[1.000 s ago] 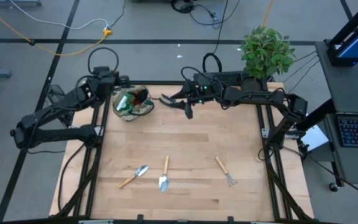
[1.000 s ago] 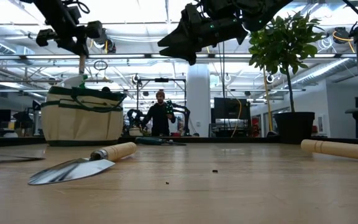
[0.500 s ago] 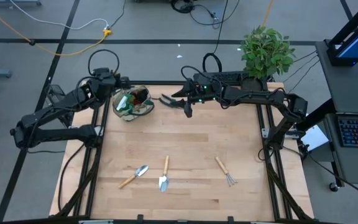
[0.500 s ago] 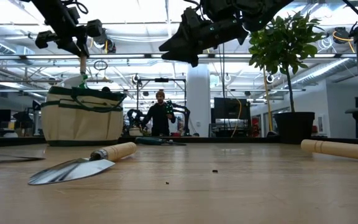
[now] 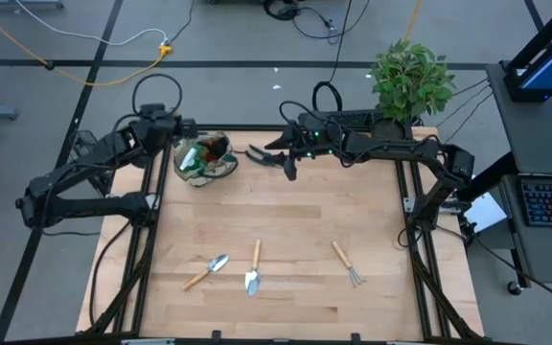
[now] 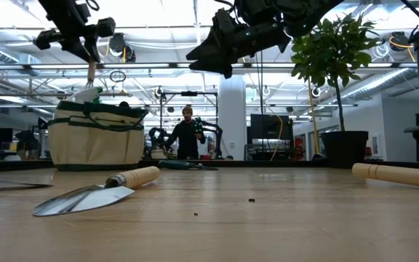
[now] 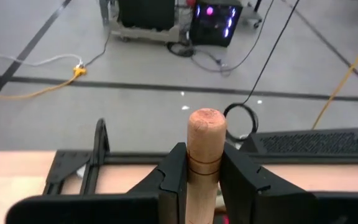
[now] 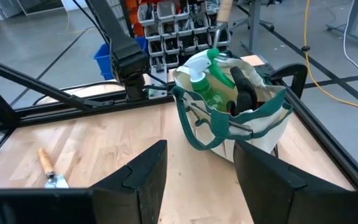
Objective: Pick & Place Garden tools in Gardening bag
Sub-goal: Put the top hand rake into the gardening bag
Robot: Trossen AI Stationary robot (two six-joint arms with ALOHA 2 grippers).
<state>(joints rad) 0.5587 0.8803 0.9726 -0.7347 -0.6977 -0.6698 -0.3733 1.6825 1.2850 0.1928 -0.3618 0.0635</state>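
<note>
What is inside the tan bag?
In the gardening bag you can see a green spray bottle and dark pruning shears. The left end effector, shut on a wooden handle, is above it. Anything deeper is hidden by the bag's walls.

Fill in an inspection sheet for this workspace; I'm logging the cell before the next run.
Surface: wooden table, bare in the middle.
Job's things: bag at the far left, holding a spray bottle and dark tools; two trowels and a fork rake near the front; shears beside the bag.
Clutter: nothing seen.
Grippers: left gripper shut on a wooden handle above the bag; right gripper open, raised near the bag.
Cables: several on the floor behind the table.
Surroundings: potted plant at the far right corner; a person in the distance.
</note>
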